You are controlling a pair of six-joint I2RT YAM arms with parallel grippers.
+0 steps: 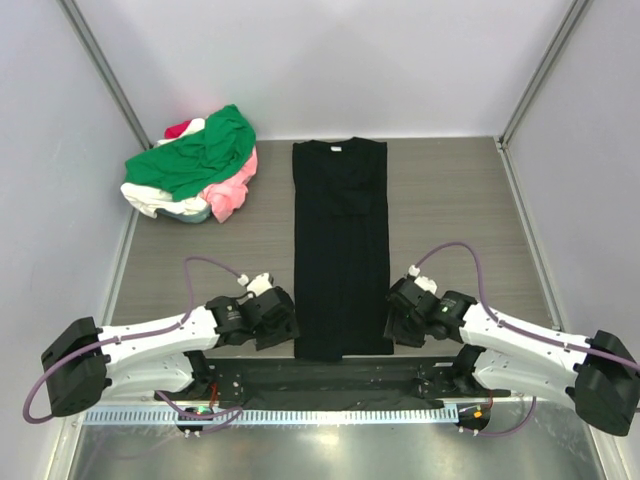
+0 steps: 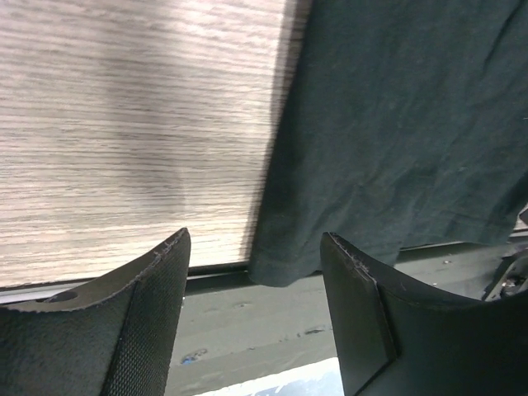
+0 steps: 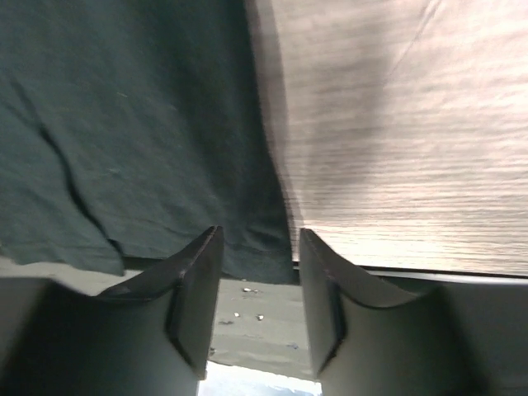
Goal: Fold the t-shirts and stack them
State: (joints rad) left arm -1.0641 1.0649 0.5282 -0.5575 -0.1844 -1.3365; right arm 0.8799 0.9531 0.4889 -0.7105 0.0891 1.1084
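Observation:
A black t-shirt point(image 1: 340, 240) lies folded into a long narrow strip down the middle of the table, collar at the far end. My left gripper point(image 1: 282, 328) sits at its near left corner and my right gripper point(image 1: 398, 328) at its near right corner. In the left wrist view the left gripper point(image 2: 256, 236) is open, with the shirt's corner point(image 2: 285, 264) just beyond the tips. In the right wrist view the right gripper point(image 3: 260, 231) stands narrowly open with nothing between its fingers, the black shirt's point(image 3: 124, 124) hem just ahead. At the back left is a pile with a green t-shirt point(image 1: 200, 150) on top of pink point(image 1: 232, 190), white point(image 1: 150, 200) and red point(image 1: 180, 128) ones.
The wooden table point(image 1: 450, 200) is walled in by grey panels at the back and sides. A dark mounting bar point(image 1: 330, 375) runs along the near edge between the arm bases, and the black shirt's hem reaches it.

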